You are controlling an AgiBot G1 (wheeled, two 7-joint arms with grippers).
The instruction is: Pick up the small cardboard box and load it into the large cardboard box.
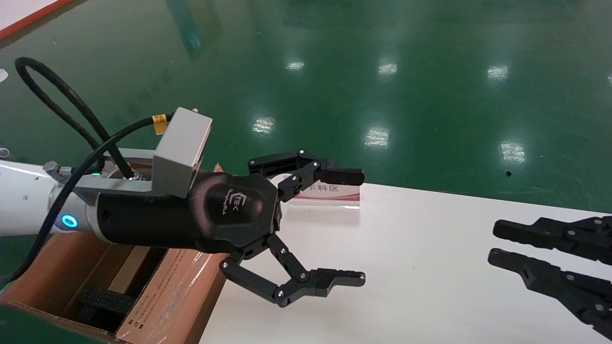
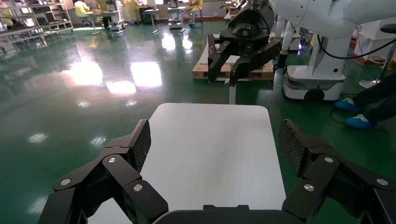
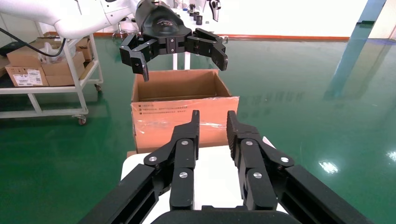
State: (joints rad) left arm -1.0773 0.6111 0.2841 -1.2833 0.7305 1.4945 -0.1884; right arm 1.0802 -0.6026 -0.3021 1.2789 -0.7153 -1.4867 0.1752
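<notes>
Left gripper (image 1: 356, 227) hangs over the white counter (image 1: 430, 267) beside the large cardboard box (image 1: 162, 296), jaws wide open, holding nothing. Right gripper (image 1: 492, 243) sits at the counter's right edge, jaws slightly parted, also empty.

Bright overhead lighting | white glare patches on glossy green floor (image 1: 377, 136) | soft shadows on white table (image 1: 430, 267) | focus sharp

White arm (image 1: 21, 198), black cable (image 1: 57, 102) — silver-screwed black fingers (image 1: 334, 278), blue light ring (image 1: 70, 221)
</notes>
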